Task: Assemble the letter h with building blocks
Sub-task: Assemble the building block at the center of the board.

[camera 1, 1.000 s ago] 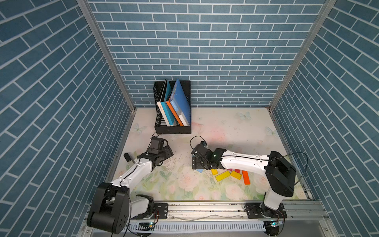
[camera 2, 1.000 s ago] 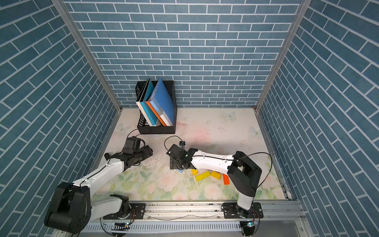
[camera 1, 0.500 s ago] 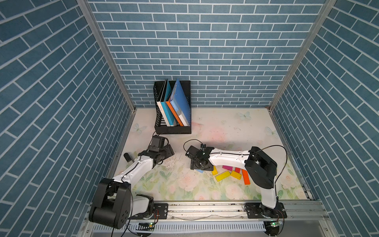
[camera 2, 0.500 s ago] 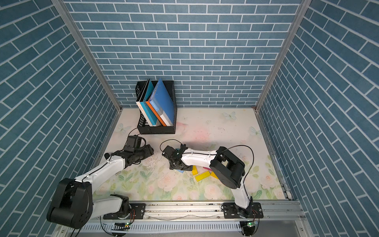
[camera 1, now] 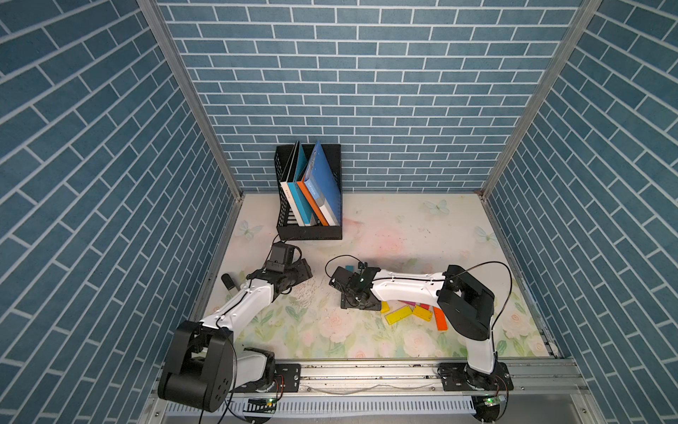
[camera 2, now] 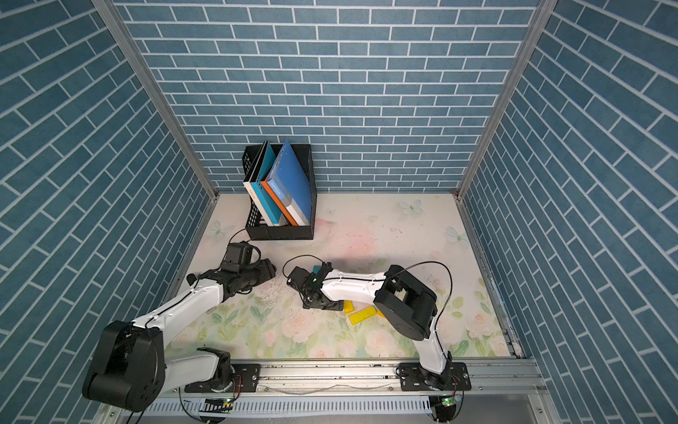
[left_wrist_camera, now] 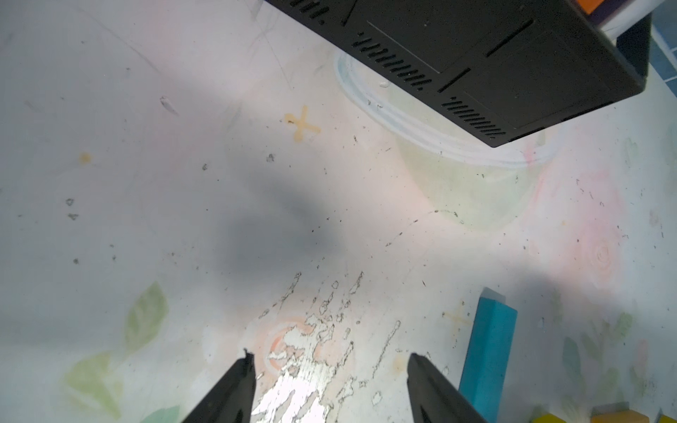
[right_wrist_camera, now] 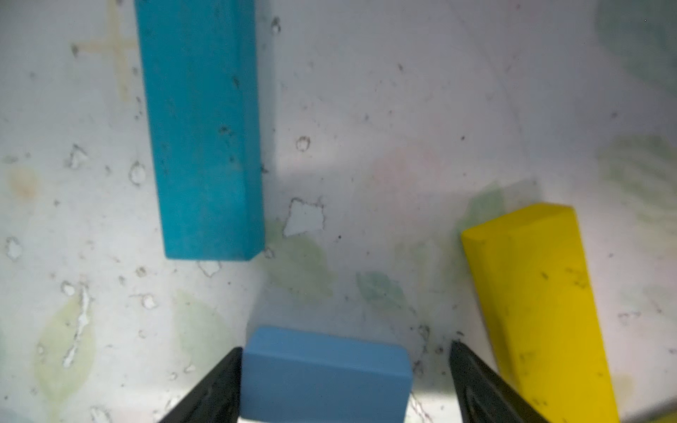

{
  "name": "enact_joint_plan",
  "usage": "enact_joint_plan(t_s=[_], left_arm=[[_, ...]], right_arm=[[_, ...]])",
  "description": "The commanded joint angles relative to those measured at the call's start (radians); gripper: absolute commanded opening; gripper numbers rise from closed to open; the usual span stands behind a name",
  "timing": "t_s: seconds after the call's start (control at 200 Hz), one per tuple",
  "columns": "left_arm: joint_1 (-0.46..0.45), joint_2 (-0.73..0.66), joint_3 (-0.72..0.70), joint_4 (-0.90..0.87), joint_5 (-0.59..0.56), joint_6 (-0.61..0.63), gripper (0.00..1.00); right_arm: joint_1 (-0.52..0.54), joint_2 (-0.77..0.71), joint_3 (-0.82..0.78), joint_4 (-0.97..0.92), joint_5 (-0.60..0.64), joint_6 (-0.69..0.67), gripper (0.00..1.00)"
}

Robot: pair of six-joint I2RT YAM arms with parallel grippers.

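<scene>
My right gripper (right_wrist_camera: 346, 366) is open around a light blue block (right_wrist_camera: 322, 377) lying on the table. One finger touches the block's side and a gap separates the other finger from it. A long teal block (right_wrist_camera: 205, 128) lies just ahead, and a yellow block (right_wrist_camera: 538, 311) lies to one side. In both top views this gripper (camera 1: 357, 299) sits left of a cluster of yellow (camera 1: 398, 315), orange (camera 1: 440, 319) and magenta (camera 1: 411, 303) blocks. My left gripper (left_wrist_camera: 329, 370) is open and empty over worn tabletop, and the teal block (left_wrist_camera: 487, 351) lies beside it.
A black file holder (camera 1: 308, 233) with leaning books (camera 1: 315, 191) stands at the back, close to the left gripper (camera 1: 306, 271). Brick-patterned walls enclose the table on three sides. A metal rail (camera 1: 367, 374) runs along the front edge.
The right arm's elbow swung left and its gripper came down over the light blue block, jaws narrowing a little. The left arm has barely moved.
</scene>
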Motion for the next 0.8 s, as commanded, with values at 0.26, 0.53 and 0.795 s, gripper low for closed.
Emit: enact_joint_plan(t_s=[0.26,0.53,0.795], left_arm=[[0.003,-0.028,-0.007,-0.024,0.007,0.02,0.71],[0.003,-0.019,-0.001,-0.021,0.002,0.014,0.7],[0.003,0.002,0.001,0.0,0.017,-0.007,0.69]], right_arm=[[0.006,-0.013,-0.05,0.035,-0.007,-0.023,0.78],[0.003,-0.014,-0.055,0.098,-0.043,-0.115,0.53],[-0.007,0.072,0.052,0.07,-0.027,-0.096,0.41]])
